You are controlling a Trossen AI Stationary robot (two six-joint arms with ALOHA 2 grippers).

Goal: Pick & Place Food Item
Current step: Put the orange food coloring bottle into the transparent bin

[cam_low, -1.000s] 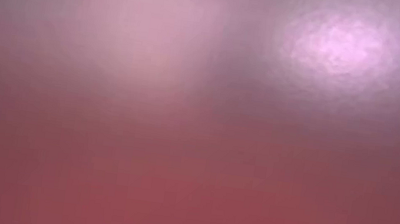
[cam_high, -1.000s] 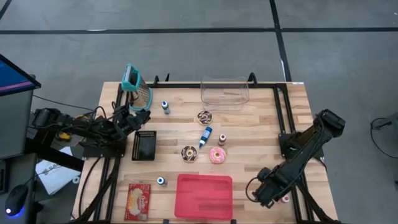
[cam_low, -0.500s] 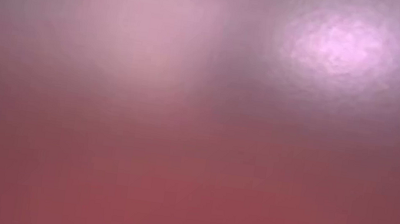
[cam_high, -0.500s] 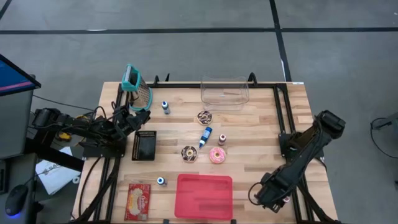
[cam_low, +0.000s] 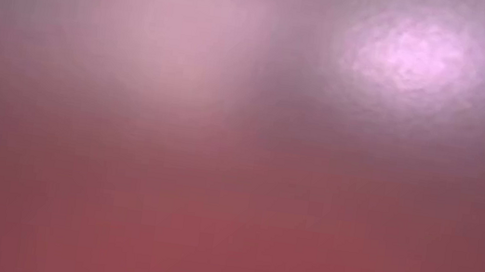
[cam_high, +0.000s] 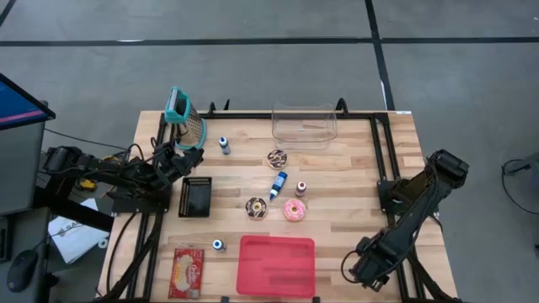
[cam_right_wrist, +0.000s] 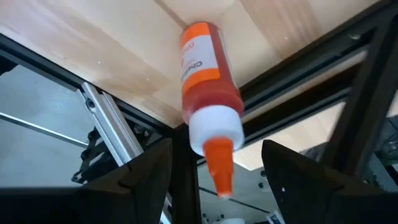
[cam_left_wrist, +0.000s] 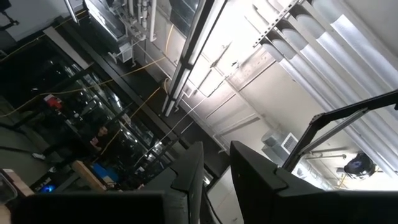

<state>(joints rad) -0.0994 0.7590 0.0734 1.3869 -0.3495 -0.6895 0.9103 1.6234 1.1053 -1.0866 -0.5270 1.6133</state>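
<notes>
An orange sauce bottle (cam_right_wrist: 202, 68) with a white cap and orange nozzle stands upright at the table's near right corner. Its cap end points up, beside the black frame. My right gripper (cam_right_wrist: 216, 149) (cam_high: 368, 271) is open and slants down over it, one finger on either side of the nozzle, touching nothing. In the high view the gripper covers the bottle. My left gripper (cam_high: 189, 156) (cam_left_wrist: 216, 146) waits at the table's left edge, pointing up, with a narrow empty gap between its fingers.
A red tray (cam_high: 276, 266) lies at the near edge and a snack packet (cam_high: 188, 272) to its left. Three donuts (cam_high: 295, 210), a blue bottle (cam_high: 279, 183) and small bottles sit mid-table. A clear tub (cam_high: 304, 124) and a grater (cam_high: 187, 118) stand at the back.
My right gripper has moved toward the table's near right corner and sunk a little. It now covers the small bottle that showed beside it a second ago. The bottle has stayed where it was.
</notes>
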